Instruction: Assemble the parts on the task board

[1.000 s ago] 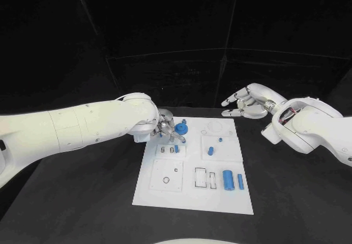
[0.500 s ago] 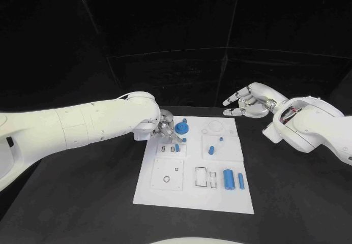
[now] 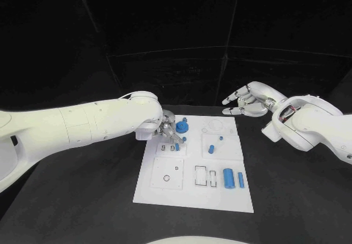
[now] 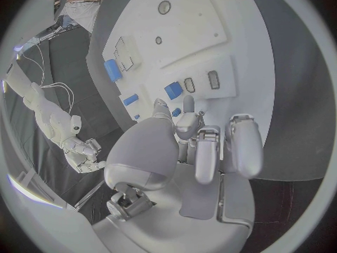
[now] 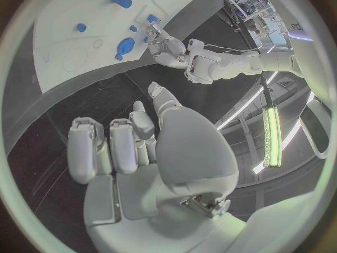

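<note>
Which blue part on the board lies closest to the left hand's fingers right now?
The small upright blue peg just under the left hand, beside the slots; the other blue parts lie farther right or at the board's near right.

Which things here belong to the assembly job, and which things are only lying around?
Job: task board; blue parts: round part, small peg, big cylinder, thin bar; left hand over the board.
Lying about: none; right hand hangs idle beyond the board.

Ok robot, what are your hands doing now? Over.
Left hand over the task board, fingers at a small blue part. Right hand open, off the board. Nothing blocking.
</note>
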Tool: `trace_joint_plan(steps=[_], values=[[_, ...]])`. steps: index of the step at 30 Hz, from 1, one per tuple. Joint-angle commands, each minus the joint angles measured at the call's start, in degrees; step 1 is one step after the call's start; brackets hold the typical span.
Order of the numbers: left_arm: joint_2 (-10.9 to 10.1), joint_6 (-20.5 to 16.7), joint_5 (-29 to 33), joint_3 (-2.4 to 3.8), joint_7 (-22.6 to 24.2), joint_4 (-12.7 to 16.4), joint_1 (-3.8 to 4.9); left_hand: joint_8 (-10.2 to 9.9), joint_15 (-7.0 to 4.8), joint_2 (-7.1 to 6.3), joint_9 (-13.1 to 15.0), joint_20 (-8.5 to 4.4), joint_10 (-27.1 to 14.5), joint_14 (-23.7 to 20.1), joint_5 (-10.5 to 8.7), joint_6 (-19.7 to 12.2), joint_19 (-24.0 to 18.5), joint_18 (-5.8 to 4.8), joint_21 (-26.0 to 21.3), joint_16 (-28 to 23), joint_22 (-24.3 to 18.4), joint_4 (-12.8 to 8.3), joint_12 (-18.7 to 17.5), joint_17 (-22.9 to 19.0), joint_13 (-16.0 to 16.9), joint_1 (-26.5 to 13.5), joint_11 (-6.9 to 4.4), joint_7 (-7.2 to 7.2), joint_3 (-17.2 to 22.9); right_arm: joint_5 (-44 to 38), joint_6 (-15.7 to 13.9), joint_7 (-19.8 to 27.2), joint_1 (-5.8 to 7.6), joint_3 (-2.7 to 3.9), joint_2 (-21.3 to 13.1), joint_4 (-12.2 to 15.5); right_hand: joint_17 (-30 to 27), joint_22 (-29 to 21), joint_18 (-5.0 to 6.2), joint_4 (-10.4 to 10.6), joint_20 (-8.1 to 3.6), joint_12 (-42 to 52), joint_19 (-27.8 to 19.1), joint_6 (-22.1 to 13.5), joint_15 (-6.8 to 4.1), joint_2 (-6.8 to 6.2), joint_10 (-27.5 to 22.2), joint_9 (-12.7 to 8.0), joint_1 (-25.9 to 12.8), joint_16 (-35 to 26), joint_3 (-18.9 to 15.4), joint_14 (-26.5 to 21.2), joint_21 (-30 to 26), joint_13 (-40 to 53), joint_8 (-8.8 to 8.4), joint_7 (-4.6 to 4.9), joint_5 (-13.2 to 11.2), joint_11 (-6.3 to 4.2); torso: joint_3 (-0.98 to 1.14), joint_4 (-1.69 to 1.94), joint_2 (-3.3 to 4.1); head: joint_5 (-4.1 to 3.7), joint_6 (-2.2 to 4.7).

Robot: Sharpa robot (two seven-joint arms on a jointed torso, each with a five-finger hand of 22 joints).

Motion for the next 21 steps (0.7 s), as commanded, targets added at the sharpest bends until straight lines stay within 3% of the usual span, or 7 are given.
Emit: trace_joint_plan(steps=[1,10,21], values=[[0.2,2.0,-0.1,-0.21,-0.5,0.1,0.05,0.2,-0.12,-0.35,0.1,0.06,0.3,6.1,0.19,-0.2,0.2,-0.82,0.2,0.2,0.1,0.1,0.3,15.1,0.1,0.1,-0.01,0.03,0.3,-0.2,0.5,0.0,0.14,0.03,0.1,-0.1,-0.1,3.6,1.11,0.0,-0.01,-0.4,-0.2,0.3,-0.39,0.03,0.0,-0.1,-0.2,-0.2,-0.3,2.3,-0.4,0.0,0.25,-0.08,0.4,-0.17,0.01,-0.06,-0.03,0.08,-0.09],[0.8,3.4,0.1,-0.5,-0.5,-0.1,0.05,0.6,-0.18,-0.27,0.6,0.07,0.8,6.1,0.21,0.1,0.3,-0.88,0.5,0.2,0.6,-0.1,0.8,15.1,0.8,0.7,-0.14,-0.14,1.3,-0.2,0.6,0.0,0.14,0.03,0.3,-0.2,-0.1,3.6,1.12,0.1,-0.02,-0.4,-0.2,0.4,-0.39,0.05,0.0,-0.1,-0.2,-0.3,-0.3,2.3,-0.4,-0.1,0.26,-0.08,0.4,-0.17,0.03,-0.03,-0.04,0.04,-0.2],[1.1,2.0,0.3,-0.56,-0.4,-0.1,0.05,0.8,-0.23,-0.36,0.9,0.04,1.1,6.1,0.21,0.2,0.3,-0.92,0.7,0.2,0.9,-0.3,1.0,15.1,1.1,1.2,-0.22,-0.23,1.8,-0.2,0.8,-0.1,0.14,0.03,0.4,-0.4,-0.1,3.6,1.12,0.1,-0.02,-0.4,-0.2,0.4,-0.39,0.06,0.0,-0.1,-0.2,-0.3,-0.3,2.3,-0.4,-0.1,0.27,-0.08,0.4,-0.17,-0.02,0.0,-0.02,-0.04,-0.22]])
